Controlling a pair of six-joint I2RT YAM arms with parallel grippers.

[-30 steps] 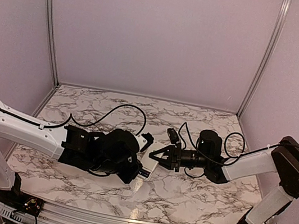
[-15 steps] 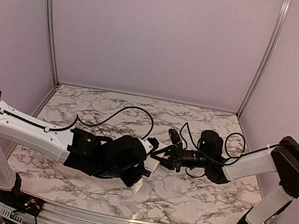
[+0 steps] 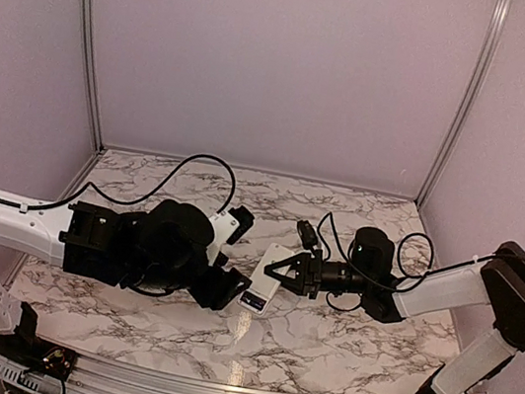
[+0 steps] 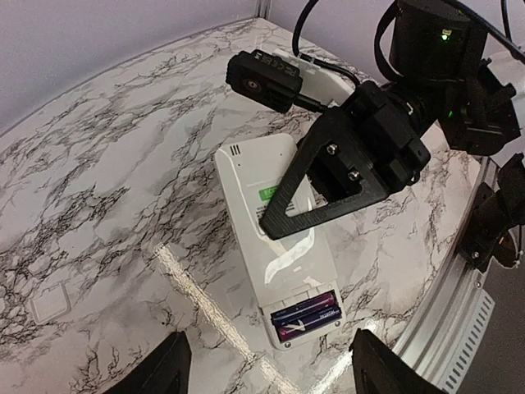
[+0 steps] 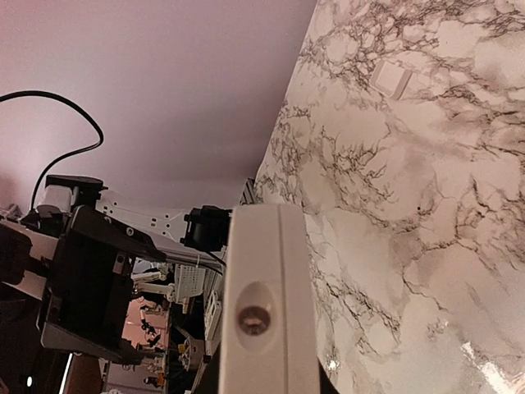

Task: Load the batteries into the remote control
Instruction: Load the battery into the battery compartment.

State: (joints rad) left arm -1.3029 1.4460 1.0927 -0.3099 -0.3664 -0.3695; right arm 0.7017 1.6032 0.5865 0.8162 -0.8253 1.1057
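- Tilting is the main hazard: the remote control (image 4: 246, 185) is held back-up above the marble table (image 4: 123, 164), and both batteries (image 4: 305, 314) sit side by side in the open battery bay (image 4: 283, 327) at its near end with nothing over them. Any lift or roll of the body could spill them out.
- The right gripper (image 3: 286, 271) holds the far end. One black finger crosses the white back, and the wrist view shows the remote's end face between the jaws, so it looks clamped on it, though the second finger is hidden and I cannot be sure how firm the hold is. A weak pinch would let the body swivel under a push.
- The left gripper (image 4: 271, 369) hovers above the bay end, jaws wide apart and empty. Coming down off-centre, it could lever the near end against the other arm's grip, or nudge a cell askew.
- A small flat white piece (image 4: 49, 305), probably the bay cover, rests well apart on the marble. It is thin and flush with the surface, so fingers may scrape or skid it away rather than catch it.
- Polarity of the cells cannot be read from here; closing over a reversed cell would leave the job only seemingly done.
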